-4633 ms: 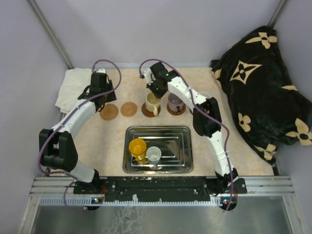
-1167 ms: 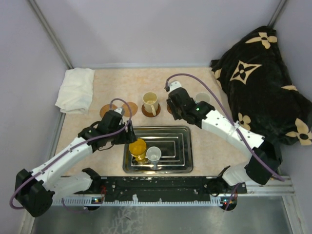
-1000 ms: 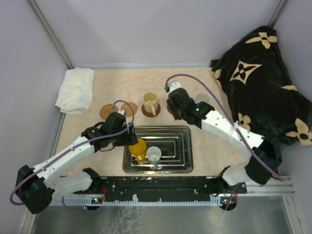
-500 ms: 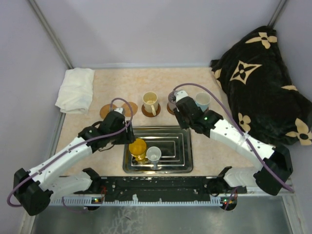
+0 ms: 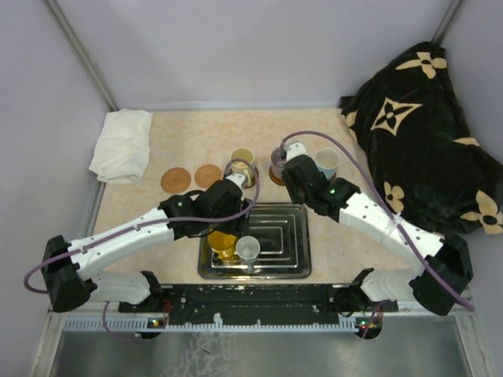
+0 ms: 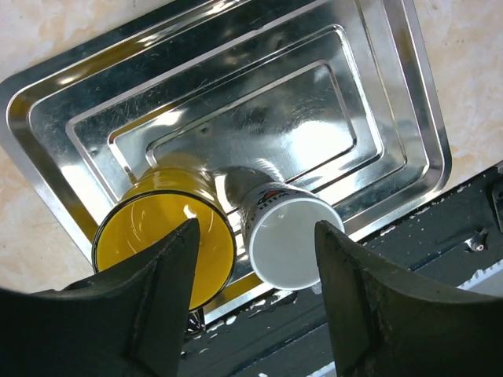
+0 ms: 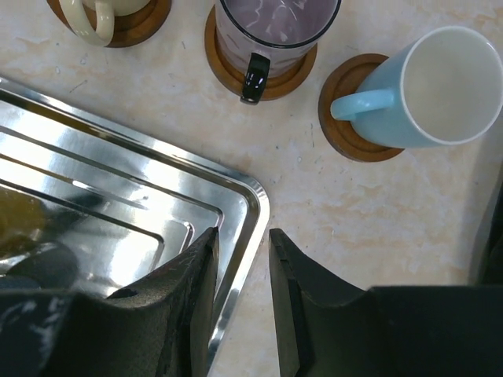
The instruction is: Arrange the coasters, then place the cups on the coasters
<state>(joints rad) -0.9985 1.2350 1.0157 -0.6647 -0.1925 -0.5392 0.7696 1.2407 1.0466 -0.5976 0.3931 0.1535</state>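
Two bare coasters [image 5: 176,180] [image 5: 208,175] lie left of the cream cup [image 5: 243,159], which stands on its own coaster. The purplish-grey cup [image 7: 271,23] and the light blue cup [image 7: 428,94] each stand on a coaster too. The yellow cup [image 6: 165,239] and the small white cup [image 6: 287,243] stand side by side in the steel tray [image 6: 393,118]. My left gripper [image 6: 253,236] hangs open above these two, white cup between the fingers from above, touching neither. My right gripper [image 7: 242,236] hovers over the tray's far right corner, jaws narrowly apart and empty.
A folded white cloth [image 5: 122,144] lies at the far left corner. A black blanket with a cream flower print [image 5: 420,133] is heaped along the right side. The tray [image 5: 295,259] sits near the front edge, between the arm bases.
My left arm has swung right from beside the tray to over its two cups, and its jaws have opened wider. My right arm has drawn back from the purplish-grey cup toward the tray's corner.
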